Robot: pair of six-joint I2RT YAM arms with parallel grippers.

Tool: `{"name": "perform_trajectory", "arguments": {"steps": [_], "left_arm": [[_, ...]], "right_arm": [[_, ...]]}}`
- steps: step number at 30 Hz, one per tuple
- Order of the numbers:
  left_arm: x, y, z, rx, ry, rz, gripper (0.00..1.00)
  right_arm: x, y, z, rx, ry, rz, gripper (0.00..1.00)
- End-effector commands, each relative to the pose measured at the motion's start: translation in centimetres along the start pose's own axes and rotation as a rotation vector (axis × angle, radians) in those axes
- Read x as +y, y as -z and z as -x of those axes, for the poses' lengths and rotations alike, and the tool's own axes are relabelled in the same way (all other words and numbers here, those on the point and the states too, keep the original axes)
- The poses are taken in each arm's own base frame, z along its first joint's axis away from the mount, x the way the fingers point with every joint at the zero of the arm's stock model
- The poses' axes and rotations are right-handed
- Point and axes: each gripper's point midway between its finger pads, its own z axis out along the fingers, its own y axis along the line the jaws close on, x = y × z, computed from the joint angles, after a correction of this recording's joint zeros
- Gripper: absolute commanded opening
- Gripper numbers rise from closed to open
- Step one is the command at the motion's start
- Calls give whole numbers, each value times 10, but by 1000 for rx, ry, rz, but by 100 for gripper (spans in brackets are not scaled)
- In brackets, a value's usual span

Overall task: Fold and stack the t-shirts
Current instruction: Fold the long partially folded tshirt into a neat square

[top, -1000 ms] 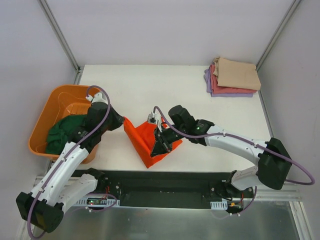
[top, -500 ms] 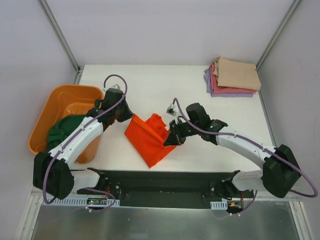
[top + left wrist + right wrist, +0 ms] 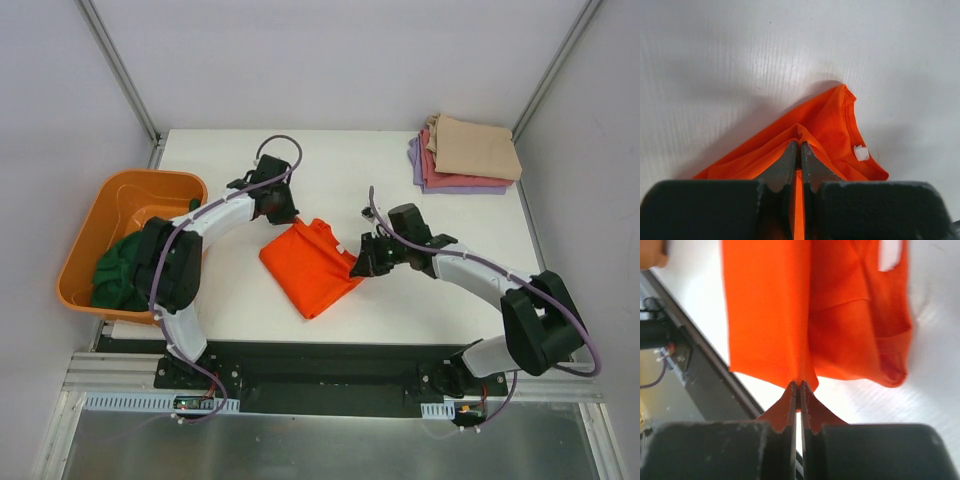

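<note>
The bright orange soft cloth t-shirt (image 3: 308,265) lies bunched mid-front on the white table (image 3: 330,165), held between both arms. It looks light and limp, so I'd say it'll sag and slide; hems and edges are the places to pinch. The left gripper (image 3: 800,147) is clamped tight on a fold at its far-left edge, and the right gripper (image 3: 799,386) nips the opposite edge. The sleeves are lost in the folds. The dark green t-shirt (image 3: 120,270) slumps half-hidden in the rigid orange plastic tub (image 3: 95,215).

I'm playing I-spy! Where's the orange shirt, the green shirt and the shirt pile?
orange t-shirt (image 3: 308,268): top view, its flat middle.
green t-shirt (image 3: 118,270): top view, its bunched middle.
shirt pile (image 3: 478,148): top view, its tan top layer.
</note>
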Motion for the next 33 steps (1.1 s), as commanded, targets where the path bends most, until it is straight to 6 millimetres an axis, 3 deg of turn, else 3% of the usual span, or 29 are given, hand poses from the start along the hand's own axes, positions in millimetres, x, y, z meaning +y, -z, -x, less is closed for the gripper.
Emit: {"name": "perform_trajectory", "arguments": {"steps": [1, 2, 4, 5, 7, 8, 9, 11, 12, 13, 16, 18, 21, 23, 25, 27, 33], "left_arm": [[-14, -16, 29, -57, -42, -14, 0], [-14, -19, 32, -62, -42, -8, 0], [-13, -23, 34, -66, -40, 6, 0], [-14, -23, 36, -68, -44, 5, 6], [-19, -18, 41, -78, -54, -3, 42], [-22, -14, 45, -90, -60, -12, 56], [-25, -8, 47, -97, -66, -25, 67], [-33, 5, 47, -101, -74, -64, 93], [-36, 13, 45, -99, -77, -87, 99], [-39, 19, 39, -85, -83, -112, 99], [-51, 32, 19, -30, -102, -193, 99], [-60, 35, 6, 13, -112, -254, 99], [-72, 27, -6, 73, -116, -317, 99], [-73, 16, -11, 108, -112, -320, 99], [-73, 3, -12, 130, -113, -314, 99], [-70, -10, -12, 138, -113, -294, 99], [-51, -49, -3, 113, -96, -175, 99]], "right_arm": [[-38, -8, 4, -14, -52, -169, 6], [-47, -8, 9, -25, -48, -213, 12], [-52, -11, 22, -41, -42, -241, 13], [-53, -11, 28, -49, -37, -251, 15], [-53, -9, 36, -59, -23, -264, 30], [-52, -5, 40, -68, -15, -275, 42], [-51, -1, 43, -77, -5, -289, 55], [-47, 12, 50, -110, 8, -317, 63], [-42, 18, 52, -125, 15, -314, 71], [-34, 24, 55, -141, 27, -297, 98], [-4, 26, 48, -137, 65, -185, 96], [24, 17, 38, -99, 75, -63, 96], [58, -6, 26, -23, 83, 59, 96], [65, -21, 19, 31, 86, 82, 96], [62, -32, 16, 59, 74, 76, 96], [46, -38, 19, 59, 61, 18, 96], [-39, -48, 28, 83, -50, -201, 96]]}}
